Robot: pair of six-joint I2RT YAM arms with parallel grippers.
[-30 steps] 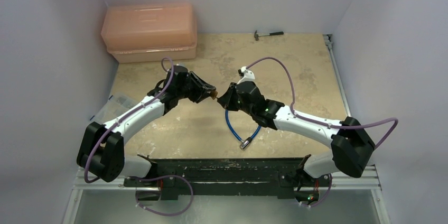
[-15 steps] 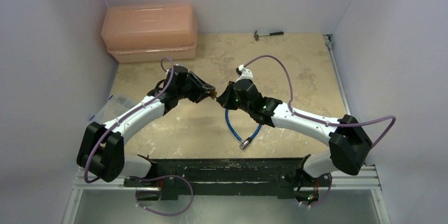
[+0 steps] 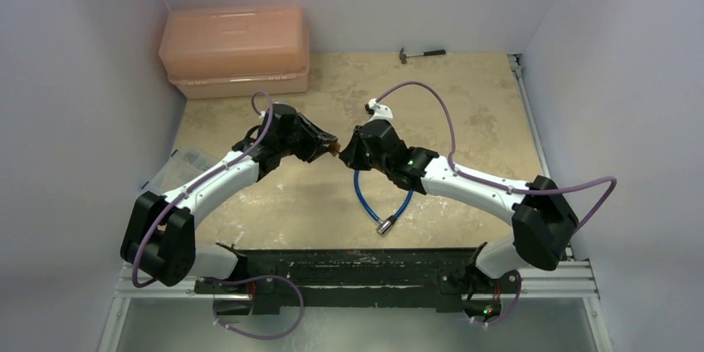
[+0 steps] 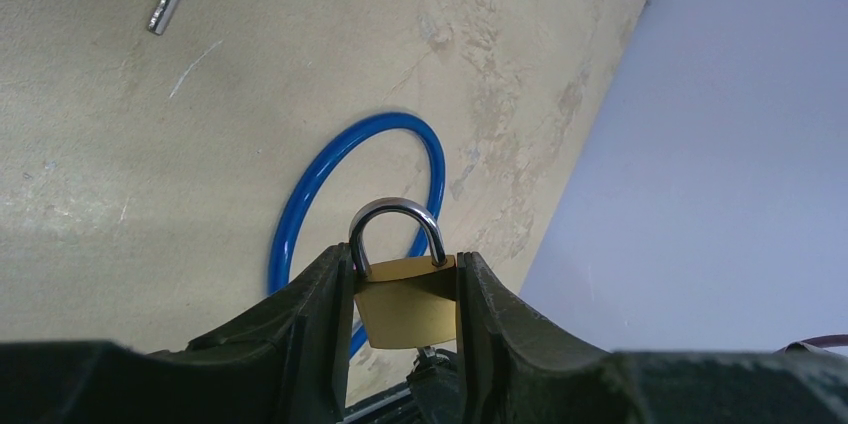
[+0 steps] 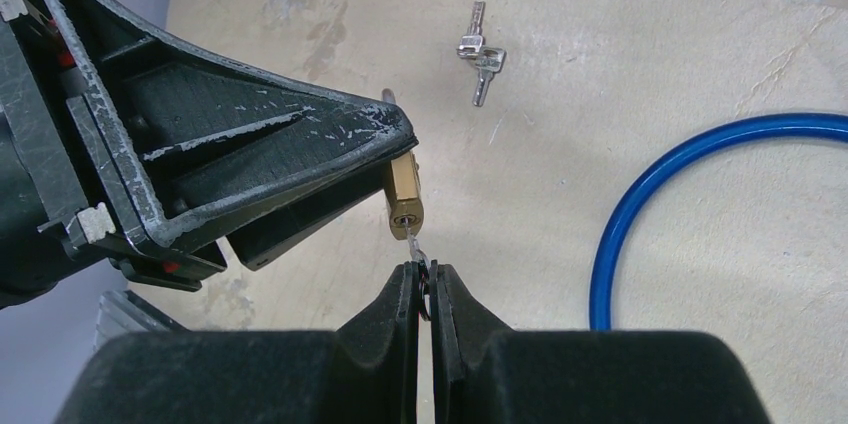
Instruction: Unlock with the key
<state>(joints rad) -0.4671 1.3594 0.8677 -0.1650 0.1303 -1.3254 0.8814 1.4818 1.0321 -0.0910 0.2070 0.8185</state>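
Note:
My left gripper point(image 3: 330, 148) is shut on the small brass padlock point(image 4: 410, 301) and holds it above the table, its silver shackle point(image 4: 395, 216) pointing away and seated in the body. In the right wrist view the padlock point(image 5: 403, 202) shows its keyhole end. The thin silvery key point(image 5: 415, 247) sticks into that keyhole. My right gripper point(image 5: 425, 274) is shut on the key's head and ring, directly facing the left gripper. In the top view the right gripper point(image 3: 349, 155) meets the padlock point(image 3: 337, 151) mid-table.
A blue cable loop point(image 3: 369, 198) with a silver end point(image 3: 385, 225) lies under the grippers. Spare keys point(image 5: 480, 52) lie on the table beyond. An orange box point(image 3: 237, 49) stands back left, a small hammer point(image 3: 422, 54) at the back, a clear bag point(image 3: 178, 165) at left.
My right arm has shifted slightly left and its wrist has turned, still holding the key at the padlock. The left arm and padlock have stayed put.

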